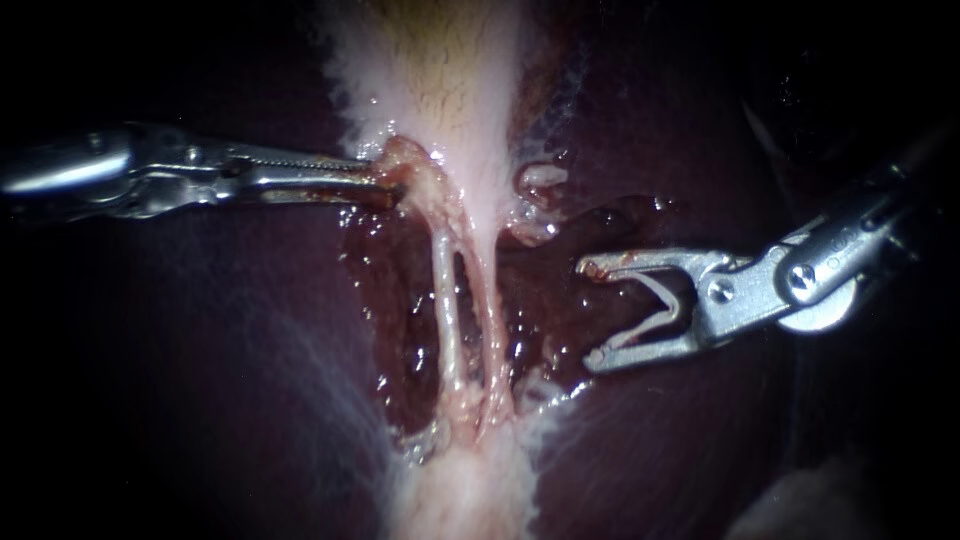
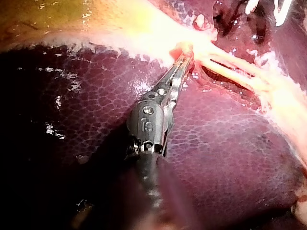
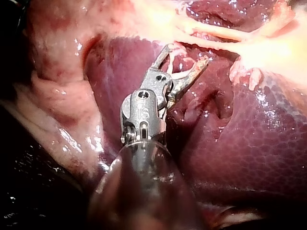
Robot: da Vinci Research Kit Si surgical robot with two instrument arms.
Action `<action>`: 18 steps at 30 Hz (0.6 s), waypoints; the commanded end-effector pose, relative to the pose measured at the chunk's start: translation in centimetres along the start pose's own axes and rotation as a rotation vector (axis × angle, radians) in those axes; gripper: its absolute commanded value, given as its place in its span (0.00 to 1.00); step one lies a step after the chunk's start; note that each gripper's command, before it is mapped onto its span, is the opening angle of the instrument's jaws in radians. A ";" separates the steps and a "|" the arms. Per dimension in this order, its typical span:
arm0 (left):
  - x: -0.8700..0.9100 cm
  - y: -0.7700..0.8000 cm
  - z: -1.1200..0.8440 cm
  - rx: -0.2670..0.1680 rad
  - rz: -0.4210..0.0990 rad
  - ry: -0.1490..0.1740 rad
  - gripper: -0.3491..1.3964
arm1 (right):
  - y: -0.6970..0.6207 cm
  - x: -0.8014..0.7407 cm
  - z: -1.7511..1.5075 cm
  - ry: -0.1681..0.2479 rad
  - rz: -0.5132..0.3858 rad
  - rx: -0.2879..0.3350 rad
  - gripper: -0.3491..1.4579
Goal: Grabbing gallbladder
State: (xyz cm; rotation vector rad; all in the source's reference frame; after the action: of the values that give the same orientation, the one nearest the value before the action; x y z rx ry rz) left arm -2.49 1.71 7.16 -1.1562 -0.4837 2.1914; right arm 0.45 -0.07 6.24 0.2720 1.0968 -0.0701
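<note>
The left instrument (image 1: 392,183) enters from the left edge of the frame. Its end effector is clamped, the two jaws lying together on a pinkish fold at the lower end of the gallbladder (image 1: 440,70). The left wrist view shows the same thing: the left instrument (image 2: 185,55) has narrow toothed jaws that pinch a small pink nub where the pale yellowish gallbladder (image 2: 120,28) narrows.

The gallbladder is the whitish band running down from the top centre of the frame. Just below the gripped fold, two pale tubes (image 1: 447,310) run side by side down the middle of the frame. A slit of dark, wet tissue shows between them, and they merge into pale tissue at the bottom centre.

The right instrument (image 1: 592,313) enters from the right edge, with its end effector spread wide and a clear gap between the jaws. It holds an open, V-shaped whitish clip. The jaw tips point left towards the tubes and sit apart from them, over a glistening red hollow. In the right wrist view, the right instrument (image 3: 187,55) has its open jaws around the same whitish clip.

Dark maroon liver (image 1: 200,380) surrounds it all on both sides.
</note>
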 end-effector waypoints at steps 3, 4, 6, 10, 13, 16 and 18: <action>0.21 0.09 -0.19 -0.032 -0.037 0.002 0.00 | 0.00 0.00 0.00 0.000 0.000 0.000 0.47; 0.28 0.12 -0.26 -0.035 -0.052 0.002 0.00 | 0.00 0.00 0.00 0.000 0.000 0.000 0.47; 0.41 0.20 -0.40 -0.041 -0.059 0.001 0.00 | 0.00 0.00 0.00 0.000 0.000 0.000 0.47; 0.59 0.35 -0.60 -0.049 -0.073 0.000 0.00 | 0.00 0.00 0.00 0.000 0.000 0.000 0.47; 0.69 0.44 -0.67 -0.052 -0.078 0.012 0.00 | 0.00 -0.01 0.00 0.000 0.000 0.000 0.47; 0.72 0.51 -0.69 -0.055 -0.079 0.018 0.00 | 0.00 0.00 0.00 0.000 0.000 0.000 0.47; 0.73 0.52 -0.69 -0.055 -0.079 0.018 0.00 | 0.00 0.00 0.00 0.000 0.000 0.000 0.47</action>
State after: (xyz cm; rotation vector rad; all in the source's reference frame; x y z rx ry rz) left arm -2.41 1.82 6.04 -1.1631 -0.5766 2.1101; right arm 0.45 -0.07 6.25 0.2718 1.0970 -0.0702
